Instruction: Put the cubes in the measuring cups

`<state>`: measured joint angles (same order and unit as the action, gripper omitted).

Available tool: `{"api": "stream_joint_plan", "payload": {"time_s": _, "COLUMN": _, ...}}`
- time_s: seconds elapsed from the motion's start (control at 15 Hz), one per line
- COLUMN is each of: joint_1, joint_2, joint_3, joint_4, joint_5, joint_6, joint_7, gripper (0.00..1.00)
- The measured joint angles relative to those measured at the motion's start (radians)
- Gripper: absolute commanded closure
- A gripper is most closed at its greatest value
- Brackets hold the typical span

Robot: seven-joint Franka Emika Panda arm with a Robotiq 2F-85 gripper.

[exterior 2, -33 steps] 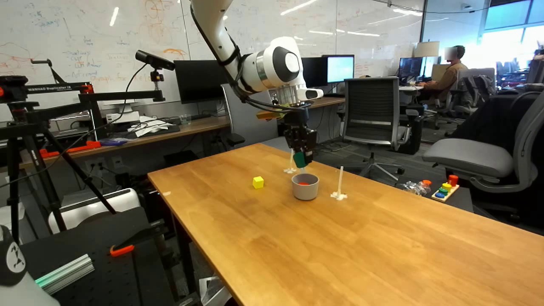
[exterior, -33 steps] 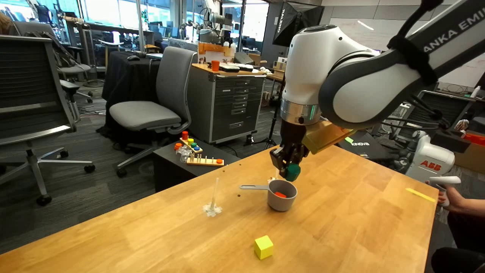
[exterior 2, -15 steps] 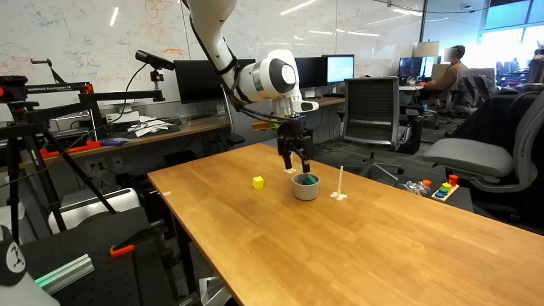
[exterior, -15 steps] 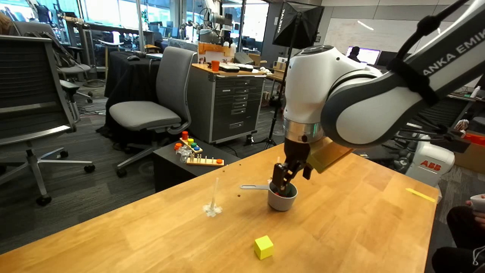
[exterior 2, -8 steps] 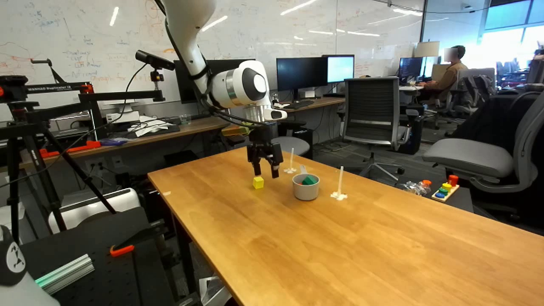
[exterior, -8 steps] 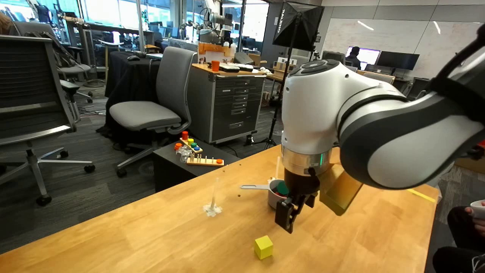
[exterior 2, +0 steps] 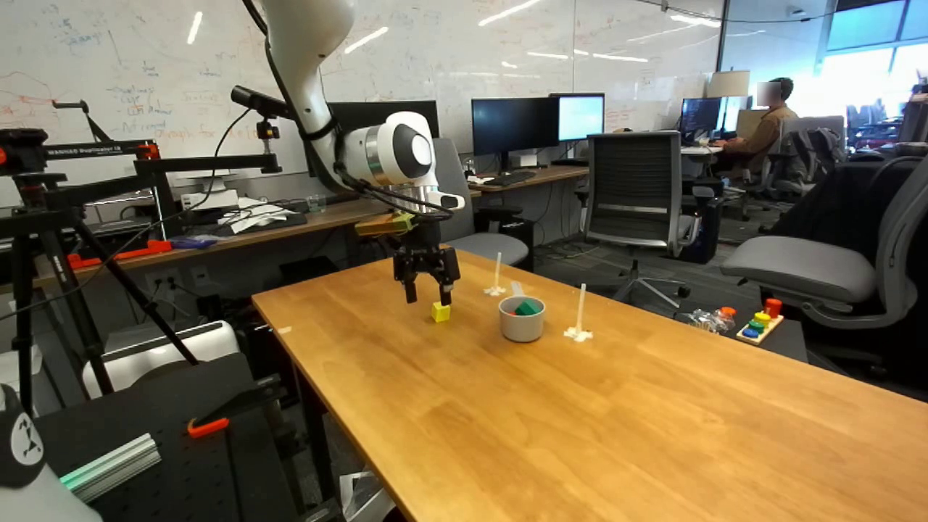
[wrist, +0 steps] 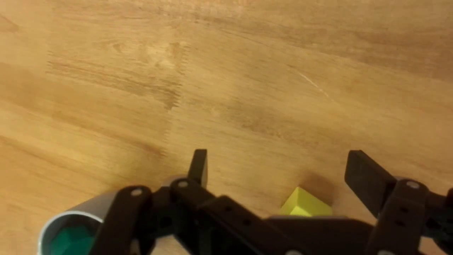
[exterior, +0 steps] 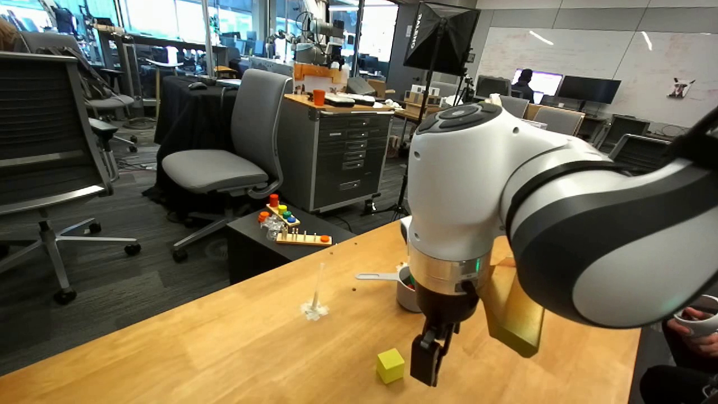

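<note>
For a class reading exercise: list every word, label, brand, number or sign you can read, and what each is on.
"WANHAO", then apparently "Duplicator": on the black bar in an exterior view; last characters too small.
Softbox: sideways lettering, too small to read.
Whiteboard: handwriting, too faint to read.
Round emblem in an exterior view: no readable letters.
Lit monitor: too small to tell.
Wrist view: none.

Robotics laboratory in an office-type room, indicated by a jointed robot arm [exterior: 457, 191] over a wooden tabletop [exterior 2: 580, 406], a written-on whiteboard [exterior 2: 449, 58], computer monitors [exterior 2: 515, 125], wheeled chairs [exterior: 39, 134], a drawer cabinet [exterior: 353, 157] and a studio softbox [exterior: 429, 39].
</note>
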<state>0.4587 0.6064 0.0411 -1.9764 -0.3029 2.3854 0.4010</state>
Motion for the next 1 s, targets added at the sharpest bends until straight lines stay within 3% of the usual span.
{"api": "stream_joint_plan", "payload": {"time_s": 0.53, "joint_1": -0.030, "joint_2": 0.001, "joint_3": 0.066, "joint_4": 0.042, "joint_5": -0.005, "joint_6": -0.132, "joint_7": -0.365, "gripper": 0.00}}
{"api": "stream_joint_plan", "payload": {"time_s": 1.0, "joint_1": -0.034, "joint_2": 0.008, "joint_3": 0.070, "joint_4": 0.045, "joint_5": -0.026, "joint_6": -0.140, "joint_7": -0.411, "gripper": 0.00}}
